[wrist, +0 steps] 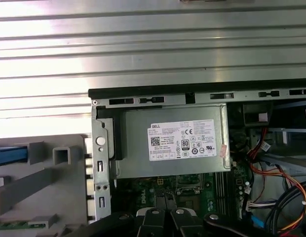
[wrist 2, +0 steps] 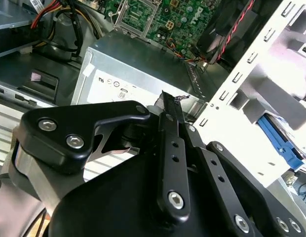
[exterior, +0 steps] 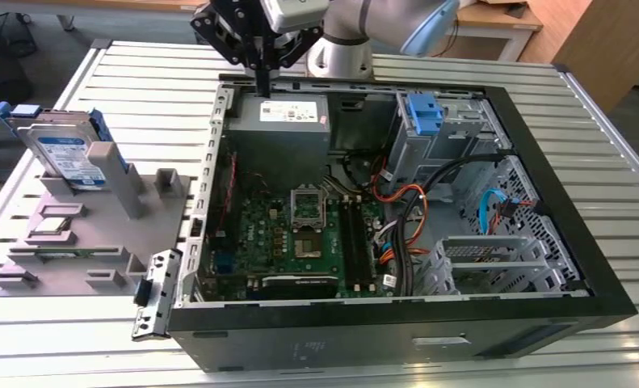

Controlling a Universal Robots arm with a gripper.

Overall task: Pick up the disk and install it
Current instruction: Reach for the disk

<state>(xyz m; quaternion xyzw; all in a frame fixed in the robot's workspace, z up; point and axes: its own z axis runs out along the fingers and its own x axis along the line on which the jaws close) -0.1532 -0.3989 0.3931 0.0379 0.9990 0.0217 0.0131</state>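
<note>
Slatted metal table (exterior: 136, 61) | gripper (exterior: 263, 90) closed, empty, over power supply (exterior: 287, 113) | disk (exterior: 66, 153) upright in grey rack (exterior: 82, 242)

The silver-grey arm (exterior: 341, 48) has a light-blue joint cap (exterior: 432, 24) and a black gripper (exterior: 263, 89) with silver screws (wrist 2: 175, 199).

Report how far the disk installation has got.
Done: nothing visible yet; the disk stands in the grey holder at the exterior view's left, outside the computer case. In hand: nothing; the gripper, shut and empty, hangs above the power supply at the case's edge. Left: both the pickup and the installation.
</note>
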